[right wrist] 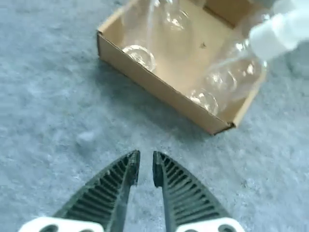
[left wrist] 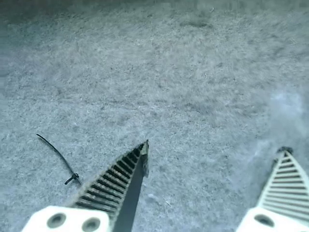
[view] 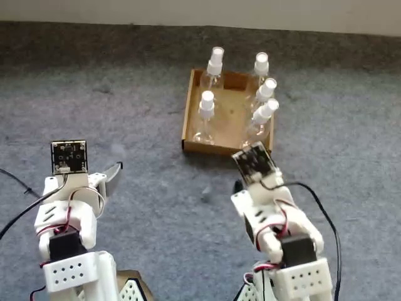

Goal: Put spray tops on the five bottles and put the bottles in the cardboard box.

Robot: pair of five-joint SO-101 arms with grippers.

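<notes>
Currently: right gripper, fingers drawn almost together, nothing between them, over grey carpet. Cardboard box just ahead of its tips, holding five bottles, upright or leaning, each with a white spray top. Left gripper, fingers spread wide, empty; box well apart, ahead and toward the right gripper's side.

Soft, even light casts faint shadow beside the cardboard box.
</notes>
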